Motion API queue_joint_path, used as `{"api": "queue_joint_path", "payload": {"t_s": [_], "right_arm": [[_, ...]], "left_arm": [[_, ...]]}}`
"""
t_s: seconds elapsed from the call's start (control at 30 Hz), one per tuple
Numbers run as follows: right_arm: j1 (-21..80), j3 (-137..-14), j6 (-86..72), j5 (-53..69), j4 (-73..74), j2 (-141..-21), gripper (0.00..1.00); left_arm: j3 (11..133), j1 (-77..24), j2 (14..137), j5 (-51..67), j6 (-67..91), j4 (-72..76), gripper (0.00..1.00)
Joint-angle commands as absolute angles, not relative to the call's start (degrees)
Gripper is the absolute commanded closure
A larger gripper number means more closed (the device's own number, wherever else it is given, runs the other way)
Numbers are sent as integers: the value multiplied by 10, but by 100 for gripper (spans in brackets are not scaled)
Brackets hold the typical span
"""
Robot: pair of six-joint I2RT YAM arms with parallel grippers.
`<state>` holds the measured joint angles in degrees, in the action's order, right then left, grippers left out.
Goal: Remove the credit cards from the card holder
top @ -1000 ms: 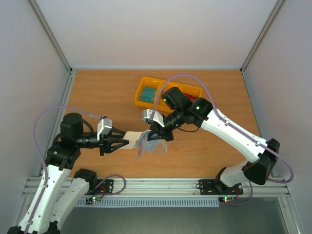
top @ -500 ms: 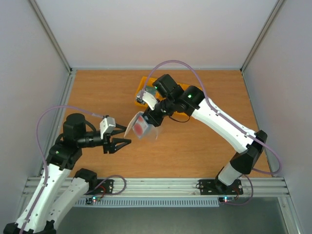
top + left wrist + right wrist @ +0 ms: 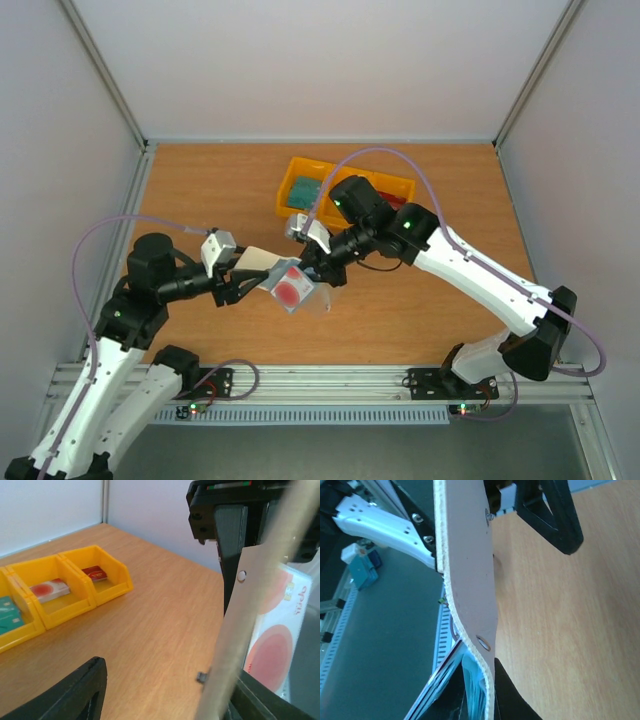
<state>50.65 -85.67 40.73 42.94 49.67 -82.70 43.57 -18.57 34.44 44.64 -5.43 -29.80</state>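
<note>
This is a robotics lab test cell, not a home or a shop. Two white-and-black robot arms, the left arm [image 3: 100,370] and the right arm [image 3: 480,275], are bolted to a slotted aluminium rail [image 3: 320,378] at the near edge of a wood-grain table [image 3: 200,190]. Plain pale panels [image 3: 320,70] close the table in on three sides, held by metal corner posts [image 3: 107,75] (a booth built around the bench). Lilac cables [image 3: 375,152] loop over the arms, small green lights [image 3: 406,221] glow on their joints, and a yellow plastic parts bin [image 3: 70,611] of the workshop sort sits at the back.
</note>
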Motion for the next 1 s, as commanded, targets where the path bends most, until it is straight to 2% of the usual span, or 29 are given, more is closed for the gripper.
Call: {"api": "queue_joint_path", "payload": {"t_s": [0.0,0.13,0.2,0.23,0.4,0.53,0.6,0.63,0.73,0.8,0.83,0.9,0.93,0.97], "right_arm": [[504,-816,402,549,378,-778,98],[504,-756,348,544,260,-748,99],[504,-739,328,530,215,-742,99],[505,-734,322,526,201,-742,99],[505,-723,312,527,162,-742,99],[505,-711,316,512,127,-733,99],[505,-711,316,517,112,-731,99],[505,-711,315,523,109,-733,99],[505,-711,323,531,120,-738,99],[505,-711,341,528,146,-733,99],[505,-711,351,529,156,-729,99],[503,-710,371,528,178,-722,96],[501,-710,380,529,188,-720,92],[498,-712,388,528,204,-720,82]], "left_arm": [[417,-180,342,487,39,-244,38],[358,-180,336,617,187,-33,33],[321,-180,329,617,282,116,31],[312,-181,329,607,311,141,32],[314,-182,344,602,336,150,47],[297,-188,339,615,347,146,42],[294,-188,341,614,359,154,45],[294,-188,342,611,366,157,50],[299,-188,343,600,370,161,80],[300,-188,341,603,372,165,93],[300,-188,340,603,373,162,98],[302,-188,339,606,374,147,100],[303,-188,339,607,370,134,100],[307,-188,338,602,365,117,100]]}}
